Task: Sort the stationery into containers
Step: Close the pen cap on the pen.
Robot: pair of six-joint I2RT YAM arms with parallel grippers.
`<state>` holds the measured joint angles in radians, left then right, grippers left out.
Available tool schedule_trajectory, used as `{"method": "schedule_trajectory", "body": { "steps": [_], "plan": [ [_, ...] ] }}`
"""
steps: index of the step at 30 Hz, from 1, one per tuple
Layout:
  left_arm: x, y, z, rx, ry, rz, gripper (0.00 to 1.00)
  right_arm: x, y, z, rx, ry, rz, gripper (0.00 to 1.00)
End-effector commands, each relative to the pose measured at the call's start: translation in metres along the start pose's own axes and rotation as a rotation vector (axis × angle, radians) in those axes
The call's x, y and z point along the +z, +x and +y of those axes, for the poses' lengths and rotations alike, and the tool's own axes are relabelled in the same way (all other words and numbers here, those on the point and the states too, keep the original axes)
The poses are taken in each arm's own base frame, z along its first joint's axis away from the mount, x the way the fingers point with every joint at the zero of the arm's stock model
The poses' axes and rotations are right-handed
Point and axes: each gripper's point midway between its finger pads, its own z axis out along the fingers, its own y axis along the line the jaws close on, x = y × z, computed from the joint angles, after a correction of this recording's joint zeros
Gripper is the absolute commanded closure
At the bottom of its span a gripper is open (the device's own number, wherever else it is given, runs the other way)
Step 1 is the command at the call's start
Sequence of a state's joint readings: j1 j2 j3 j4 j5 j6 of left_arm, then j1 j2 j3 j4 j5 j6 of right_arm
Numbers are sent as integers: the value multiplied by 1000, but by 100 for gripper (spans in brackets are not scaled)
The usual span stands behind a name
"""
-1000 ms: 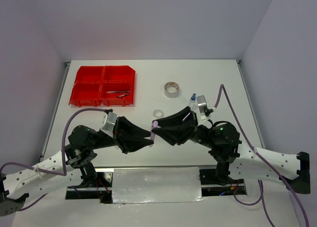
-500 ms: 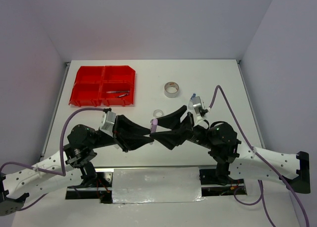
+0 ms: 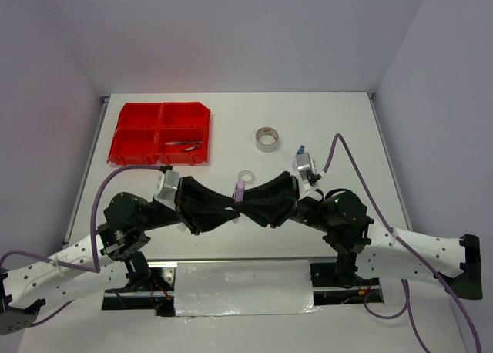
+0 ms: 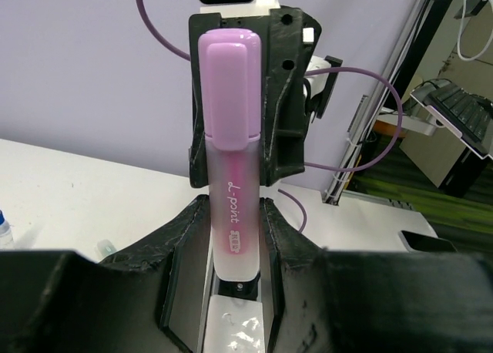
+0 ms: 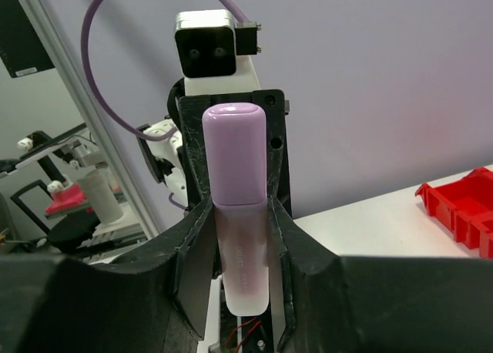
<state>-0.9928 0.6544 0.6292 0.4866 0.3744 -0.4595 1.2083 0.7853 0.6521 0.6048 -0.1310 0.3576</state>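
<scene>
A pink marker (image 3: 239, 191) stands upright above the table's near middle, held between both grippers. My left gripper (image 3: 233, 207) closes on its clear lower body from the left; in the left wrist view the marker (image 4: 231, 168) fills the left gripper (image 4: 235, 214). My right gripper (image 3: 246, 203) grips it from the right; in the right wrist view the marker (image 5: 239, 206) sits tight in the right gripper (image 5: 240, 214). The red tray (image 3: 159, 126) lies at the far left with dark pens (image 3: 183, 145) in its near right compartment.
A grey tape roll (image 3: 267, 139) lies at the middle back. A clear tape ring (image 3: 246, 176) sits just behind the grippers. A blue-capped bottle (image 3: 300, 150) stands beside the right wrist. The tray's corner (image 5: 462, 206) shows in the right wrist view.
The right gripper has closed around the pink marker. The left gripper's jaws have stayed closed on it, and the right wrist has dropped and levelled out.
</scene>
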Motion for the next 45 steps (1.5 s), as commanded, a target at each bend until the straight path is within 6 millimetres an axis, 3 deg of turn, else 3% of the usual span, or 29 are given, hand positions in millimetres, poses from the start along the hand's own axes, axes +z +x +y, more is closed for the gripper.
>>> {"method": "schedule_trajectory", "body": {
  "steps": [1, 5, 8, 10, 12, 15, 19, 21, 26, 27, 28, 29, 31, 32, 33, 34, 36, 40, 42, 45],
  "plan": [
    [4, -33, -9, 35, 21, -90, 100, 1, -4, 8, -18, -31, -13, 75],
    [5, -33, -12, 32, 38, -84, 91, 2, -4, 8, -23, -29, -12, 85],
    [8, -30, -13, 31, 54, -65, 75, 4, -4, 10, -24, -37, -9, 90],
    [10, -27, -14, 30, 65, -51, 57, 6, -6, 12, -21, -41, -12, 91],
    [12, -24, -13, 28, 69, -42, 51, 7, -5, 14, -18, -45, -10, 91],
    [13, -21, -13, 27, 74, -32, 60, 10, -4, 14, -21, -40, -4, 91],
    [13, -20, -15, 28, 84, -26, 59, 12, -4, 14, -25, -31, -5, 92],
    [12, -19, -15, 28, 88, -22, 68, 12, -5, 13, -25, -24, -8, 92],
    [10, -17, -16, 30, 89, -19, 64, 11, -8, 9, -23, -1, -26, 96],
    [10, -16, -16, 32, 95, -19, 75, 11, -9, 9, -22, -2, -29, 96],
    [10, -16, -18, 33, 104, -18, 93, 11, -8, 9, -22, -3, -27, 96],
    [10, -16, -18, 35, 104, -18, 97, 11, -7, 11, -22, -11, -22, 95],
    [10, -15, -17, 39, 103, -12, 100, 9, -5, 11, -24, -17, -20, 79],
    [10, -14, -18, 43, 108, -7, 100, 8, -7, 11, -25, -14, -28, 68],
    [9, -13, -19, 52, 118, -4, 100, 7, -7, 11, -22, -11, -31, 46],
    [7, -16, -22, 60, 128, -14, 100, 3, -6, 9, -24, -5, -36, 39],
    [5, -14, -21, 72, 121, -21, 100, 0, -9, 6, -26, 13, -49, 28],
    [0, -17, -23, 96, 121, -29, 100, -7, -8, 2, -36, 42, -37, 17],
    [0, -16, -23, 98, 123, -25, 100, -8, -11, 0, -41, 55, -38, 5],
    [2, -12, -23, 97, 130, -6, 100, -11, -15, 1, -47, 64, -31, 2]
  ]
}}
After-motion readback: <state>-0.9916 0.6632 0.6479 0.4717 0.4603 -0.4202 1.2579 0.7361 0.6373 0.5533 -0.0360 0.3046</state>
